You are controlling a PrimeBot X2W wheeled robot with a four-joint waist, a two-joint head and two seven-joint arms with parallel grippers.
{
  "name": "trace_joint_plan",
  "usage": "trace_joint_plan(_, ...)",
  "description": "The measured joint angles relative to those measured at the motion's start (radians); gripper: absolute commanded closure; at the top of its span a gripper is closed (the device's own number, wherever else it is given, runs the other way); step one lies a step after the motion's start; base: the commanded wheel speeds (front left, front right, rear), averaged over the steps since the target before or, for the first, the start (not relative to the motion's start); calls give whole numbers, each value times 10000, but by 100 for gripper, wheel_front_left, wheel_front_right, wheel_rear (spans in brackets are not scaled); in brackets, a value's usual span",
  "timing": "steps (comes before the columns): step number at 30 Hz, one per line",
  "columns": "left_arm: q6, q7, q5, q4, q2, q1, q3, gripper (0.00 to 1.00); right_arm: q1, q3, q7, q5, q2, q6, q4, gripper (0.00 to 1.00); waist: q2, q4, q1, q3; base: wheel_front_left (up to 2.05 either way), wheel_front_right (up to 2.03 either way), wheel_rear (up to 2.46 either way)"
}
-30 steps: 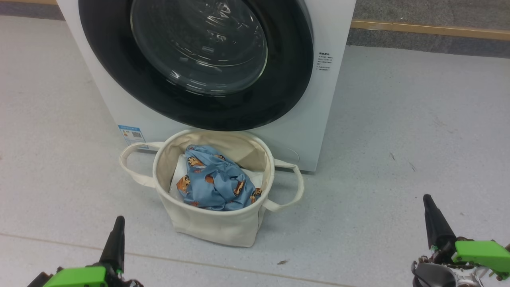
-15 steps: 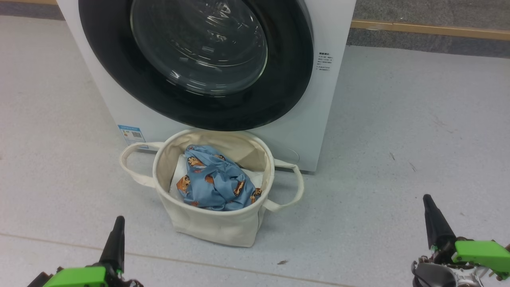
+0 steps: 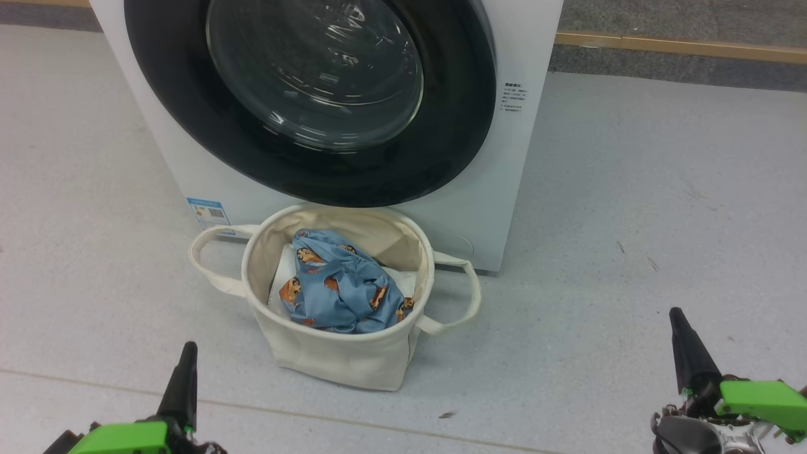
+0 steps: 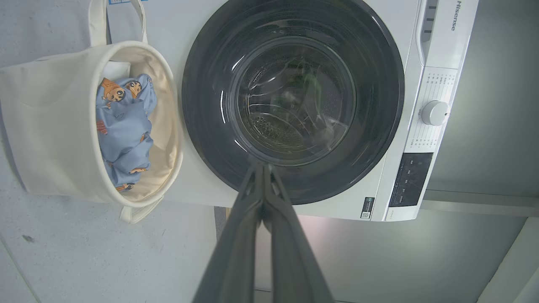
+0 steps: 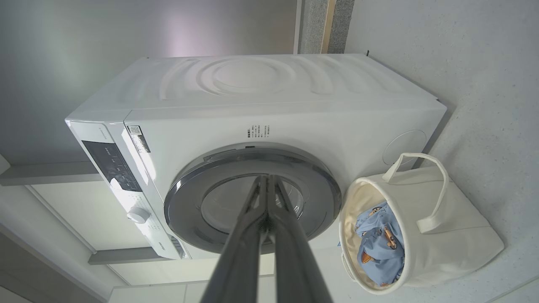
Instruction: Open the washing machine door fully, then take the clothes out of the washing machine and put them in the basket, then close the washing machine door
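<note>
Lying bunched up inside the basket, on a white sheet: the clothes. Sits on the floor just in front of the washing machine, below the shut washing machine door. Pinched tight on nothing, well apart from the basket: left gripper and right gripper.

Bright, even light — glare streaks on washing machine door (wrist views bend at edges).
</note>
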Motion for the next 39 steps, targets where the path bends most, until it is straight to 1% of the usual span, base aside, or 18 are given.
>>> trace_joint_plan(39, 0, 0, 0, 0, 0, 0, 0, 100, 0, 0, 0, 0, 0, 0, -2, 100, 0, 0, 0, 0, 0, 0, 0)
